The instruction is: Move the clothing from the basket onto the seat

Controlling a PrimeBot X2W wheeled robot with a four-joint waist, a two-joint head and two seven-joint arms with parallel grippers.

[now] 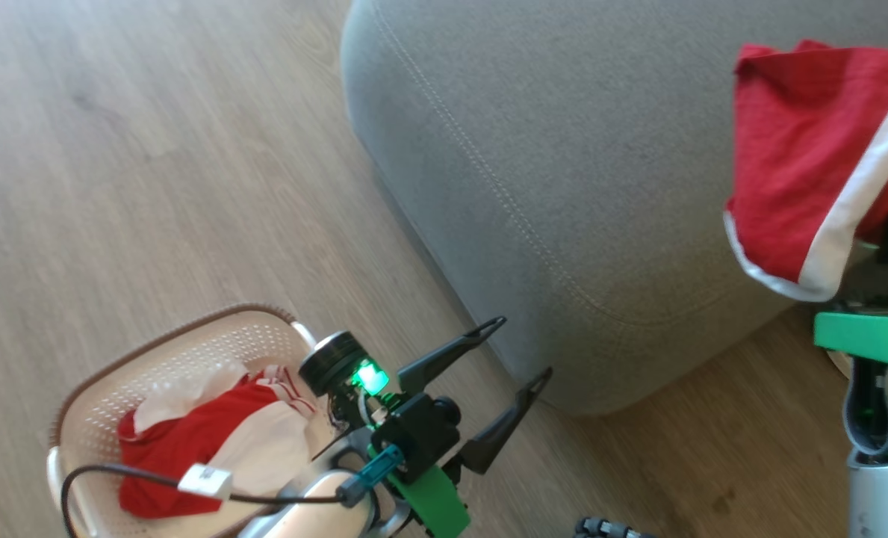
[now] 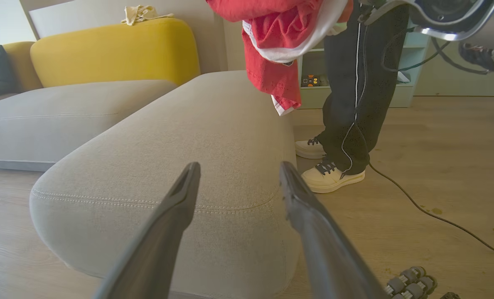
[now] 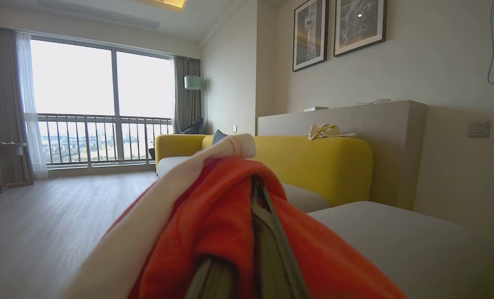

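seat (image 1: 563,187): big grey upholstered cushion, woven fabric, rounded corners, pale stitch line along the edge. basket (image 1: 152,340) on wood-look floor (image 1: 115,149) near seat corner: cream plastic, perforated walls, brown woven-look rim, rounded-rect shape, white handle. In basket: clothing (image 1: 182,441), soft red fabric w/ white panels + thin red/white stripes, crumpled. 2nd piece, red garment (image 1: 802,164), hangs limp over seat's right side, apart from the cushion in left wrist view; wide white band, white hem, fine mesh-like texture. right tool (image 3: 258,207) clenched on red garment, fabric bunched round its dark fingers. left tool (image 1: 522,347) released, long dark tapered fingers spread, nothing btw them, over floor btw basket and seat. person's legs (image 2: 350,104) in dark trousers, pale sneakers, stand at seat's far side.
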